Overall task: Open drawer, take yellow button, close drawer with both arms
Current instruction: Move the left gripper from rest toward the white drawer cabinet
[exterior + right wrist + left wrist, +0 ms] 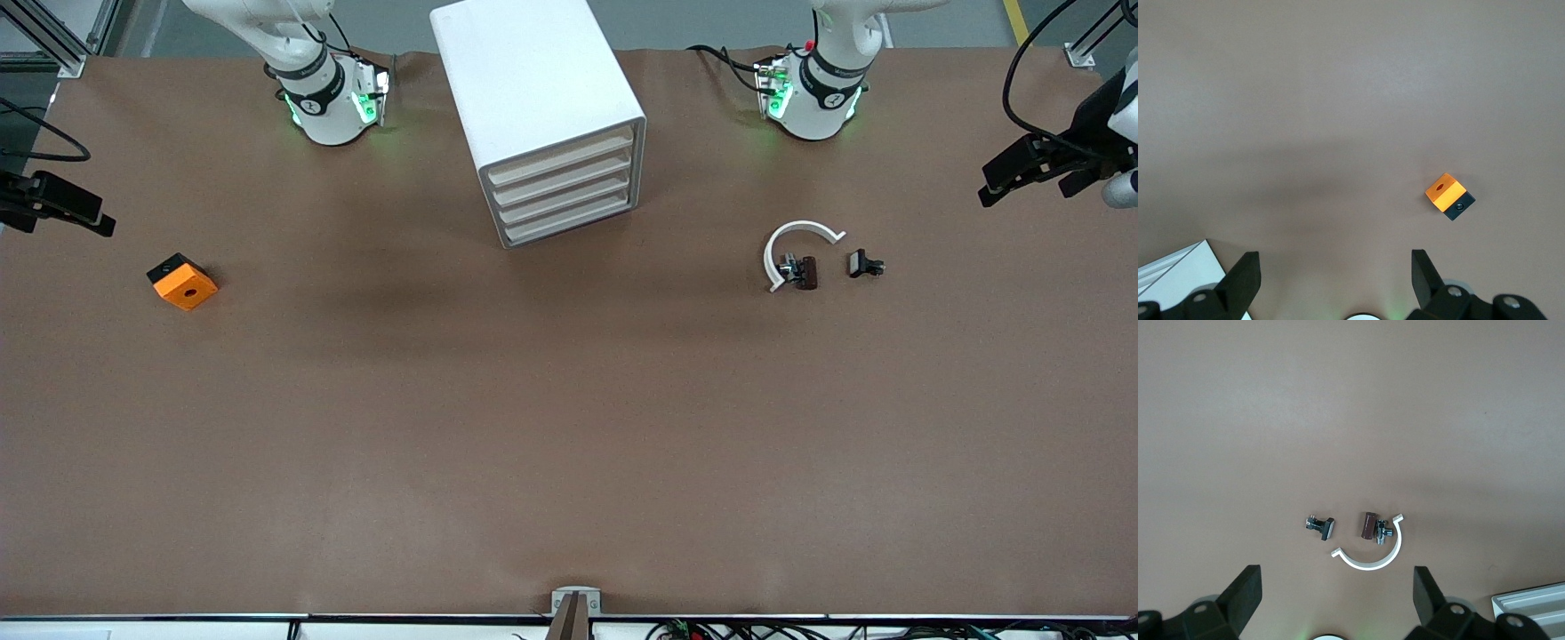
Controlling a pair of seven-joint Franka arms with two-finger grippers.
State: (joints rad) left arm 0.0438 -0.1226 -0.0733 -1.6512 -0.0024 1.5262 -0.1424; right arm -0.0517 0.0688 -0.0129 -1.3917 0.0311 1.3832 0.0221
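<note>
A white cabinet point(533, 80) stands between the two arm bases, its four cream drawer fronts point(564, 197) all shut and facing the front camera. The button is hidden. My left gripper point(1022, 182) hangs open high over the left arm's end of the table and holds nothing. In the left wrist view the left gripper point(1338, 593) shows its fingers wide apart above the table. My right gripper point(62, 218) hangs open and holding nothing over the right arm's end. In the right wrist view the right gripper point(1335, 277) is spread the same way. A cabinet corner point(1178, 273) shows there.
An orange square block point(183, 281) point(1449, 196) with a centre hole lies toward the right arm's end. Two small black clips point(805, 271) point(864, 264) and a white curved band point(796, 236) point(1371, 560) lie toward the left arm's end. The table's brown cover point(569, 427) stretches toward the front camera.
</note>
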